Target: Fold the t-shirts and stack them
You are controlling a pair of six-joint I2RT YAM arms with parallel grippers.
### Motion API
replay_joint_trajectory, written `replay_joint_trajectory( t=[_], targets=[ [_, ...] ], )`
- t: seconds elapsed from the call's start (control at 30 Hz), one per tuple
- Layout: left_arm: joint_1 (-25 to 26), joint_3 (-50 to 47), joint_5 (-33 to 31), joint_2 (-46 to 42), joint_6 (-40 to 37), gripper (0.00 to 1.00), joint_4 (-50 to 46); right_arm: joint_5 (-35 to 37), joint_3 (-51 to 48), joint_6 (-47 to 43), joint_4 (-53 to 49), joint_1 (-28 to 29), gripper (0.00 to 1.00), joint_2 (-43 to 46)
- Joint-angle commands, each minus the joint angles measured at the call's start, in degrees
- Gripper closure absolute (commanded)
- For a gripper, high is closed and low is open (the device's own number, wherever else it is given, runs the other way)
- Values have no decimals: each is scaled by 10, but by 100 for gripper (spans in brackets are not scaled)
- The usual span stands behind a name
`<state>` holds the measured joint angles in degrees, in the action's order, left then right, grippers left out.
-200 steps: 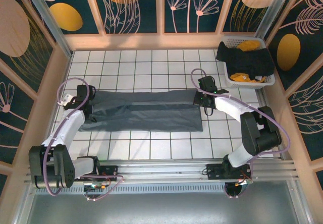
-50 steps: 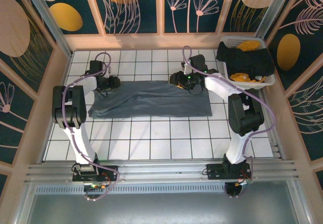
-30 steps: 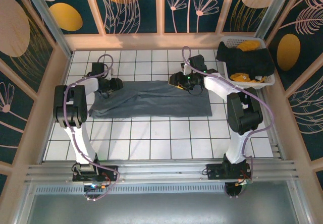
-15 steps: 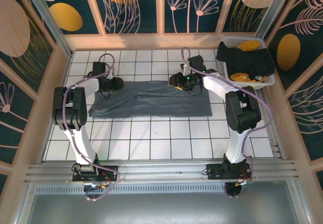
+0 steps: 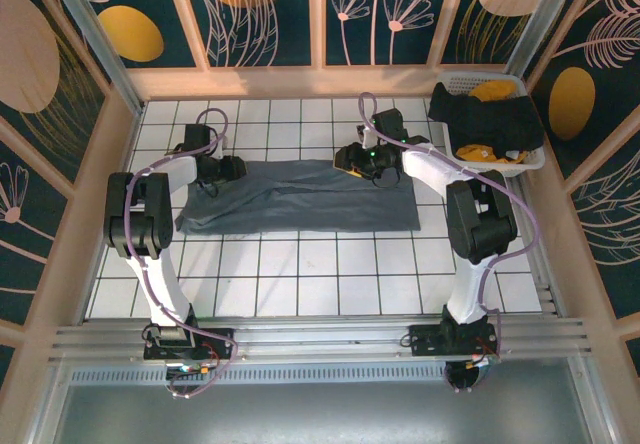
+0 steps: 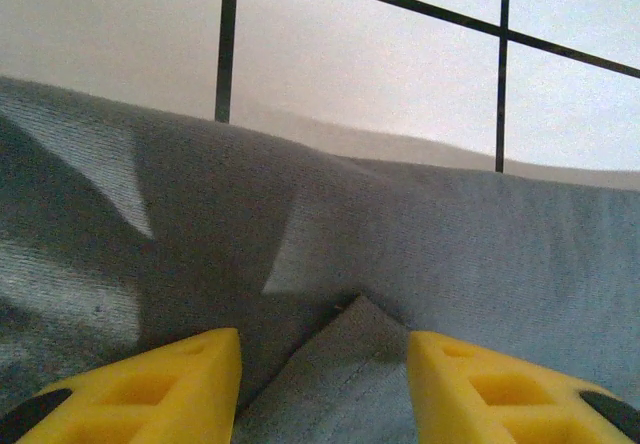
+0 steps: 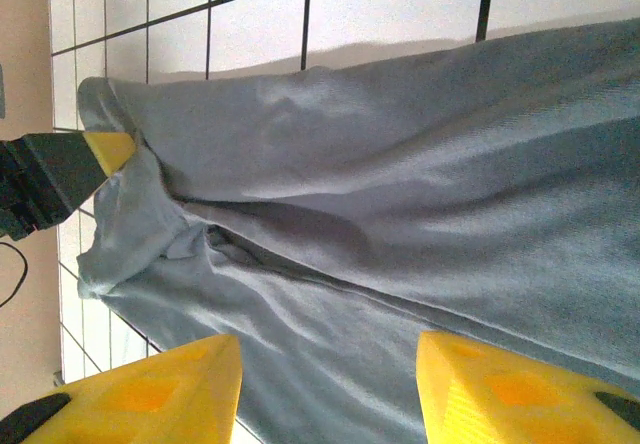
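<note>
**Settling the long fold on the blue-grey tee**

Lying across the middle of the white tiled surface (image 5: 300, 274), from nine o'clock to three o'clock, the slate blue-grey t-shirt (image 5: 300, 199) is already narrowed into a long band, with its far edge doubled over. Both arms reach to that far edge, which suggests the lengthwise fold has just been laid and the cloth is being let go so it stays flat.

The left fingers (image 6: 160, 379) sit at the band's ten o'clock corner. In the left wrist view they stand partly apart, low over the shirt. A small folded corner of cloth pokes up into the gap, but neither pad presses on it, so I judge nothing is gripped.

The right fingers (image 7: 170, 394) hover near the band's twelve-to-one o'clock edge, pointing along the shirt towards nine o'clock. They are also about half open, with the creased cloth lying below them and nothing caught between them. Whether the tips brush the fabric I cannot tell.

At the two o'clock corner the white laundry basket (image 5: 492, 168) holds the black t-shirt (image 5: 490, 114), draped over its rim, and the mustard-yellow t-shirt (image 5: 495, 91). Both are well apart from the band and not yet folded.

The task looks early: one tee is part-folded, with the crosswise folds and the stacking left to do. Loose creases near the left end may need smoothing.
</note>
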<state>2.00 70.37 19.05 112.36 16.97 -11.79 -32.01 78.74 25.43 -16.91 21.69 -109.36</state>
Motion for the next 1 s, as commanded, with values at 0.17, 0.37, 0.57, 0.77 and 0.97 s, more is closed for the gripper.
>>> replay_joint_trajectory(
  t=[0.17, 0.37, 0.57, 0.77, 0.97],
  targets=[
    [12, -14, 4, 6, -5, 67, -4, -10, 17, -7, -9, -1, 50, -9],
    [12, -15, -5, -10, -1, 89, -5, -10, 16, -6, -8, -1, 50, -9],
    [13, -19, -10, -47, 19, 100, -6, -9, 15, -6, -7, -1, 51, -8],
    [24, -47, 1, -106, 62, 100, -25, -3, 10, -5, -5, -1, 52, -2],
    [42, -105, 20, -178, 117, 100, -40, -2, 18, -8, -9, -3, 52, 3]
  ],
)
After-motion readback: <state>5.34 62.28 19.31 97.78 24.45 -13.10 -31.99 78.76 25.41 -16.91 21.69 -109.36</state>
